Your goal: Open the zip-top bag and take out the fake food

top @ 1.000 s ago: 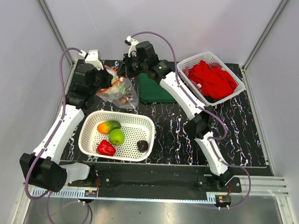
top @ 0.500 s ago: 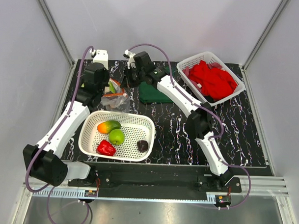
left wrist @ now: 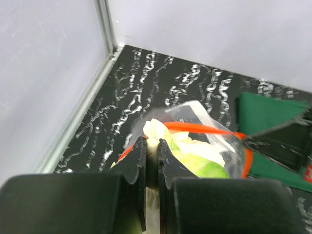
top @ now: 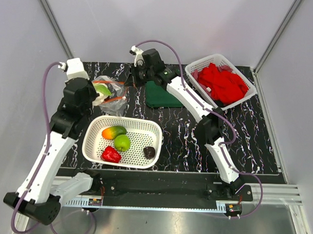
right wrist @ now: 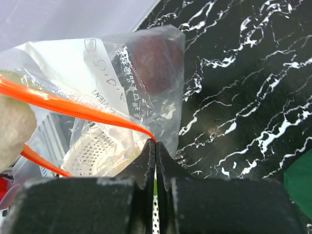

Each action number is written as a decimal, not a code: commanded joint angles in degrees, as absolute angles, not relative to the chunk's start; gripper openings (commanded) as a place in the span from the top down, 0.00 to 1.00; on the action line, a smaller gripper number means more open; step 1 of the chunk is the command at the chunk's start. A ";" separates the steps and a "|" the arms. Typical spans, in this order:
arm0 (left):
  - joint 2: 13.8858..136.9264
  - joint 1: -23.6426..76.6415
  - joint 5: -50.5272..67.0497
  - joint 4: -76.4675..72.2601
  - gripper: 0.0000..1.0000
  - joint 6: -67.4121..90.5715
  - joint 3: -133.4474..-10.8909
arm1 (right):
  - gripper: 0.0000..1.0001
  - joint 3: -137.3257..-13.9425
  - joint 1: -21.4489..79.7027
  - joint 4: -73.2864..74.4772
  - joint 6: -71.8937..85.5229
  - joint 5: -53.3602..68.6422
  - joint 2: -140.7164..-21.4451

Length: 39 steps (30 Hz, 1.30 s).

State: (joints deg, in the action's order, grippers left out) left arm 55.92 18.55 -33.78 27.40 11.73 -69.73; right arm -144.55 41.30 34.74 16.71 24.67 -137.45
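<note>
The zip-top bag [top: 116,98] lies open at the back left, and its red-orange strip [left wrist: 204,129] forms a loop. My left gripper [top: 97,93] is shut on the white-green cauliflower [top: 102,89] at the bag's mouth; the left wrist view shows its white part [left wrist: 155,130] between the fingertips. My right gripper [top: 131,81] is shut on the bag's edge [right wrist: 146,97] beside the strip [right wrist: 73,109]. A dark reddish round shape [right wrist: 156,58] shows through the plastic. The mango [top: 114,131], green apple [top: 122,142], red pepper [top: 111,154] and dark piece [top: 149,152] lie in a white basket [top: 126,118].
A folded green cloth [top: 160,95] lies just right of the bag. A white basket [top: 199,62] of red cloths [top: 222,82] stands at the back right. Grey walls and a metal rail [left wrist: 105,29] close off the back-left corner.
My left arm has swung out to the left and drawn the cauliflower to the bag's mouth. The bag has shifted left with it. My right gripper keeps its hold.
</note>
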 commanded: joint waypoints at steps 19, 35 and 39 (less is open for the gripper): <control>64.79 2.55 9.04 28.39 1.00 39.90 -85.96 | 1.00 -144.23 41.66 32.26 14.32 22.85 -134.12; 43.95 10.95 23.64 25.95 1.00 41.38 -48.10 | 1.00 -142.74 39.29 32.52 13.36 21.97 -133.16; 43.68 21.43 13.65 21.90 1.00 44.12 -42.02 | 1.00 -141.77 39.37 32.43 13.89 22.49 -132.72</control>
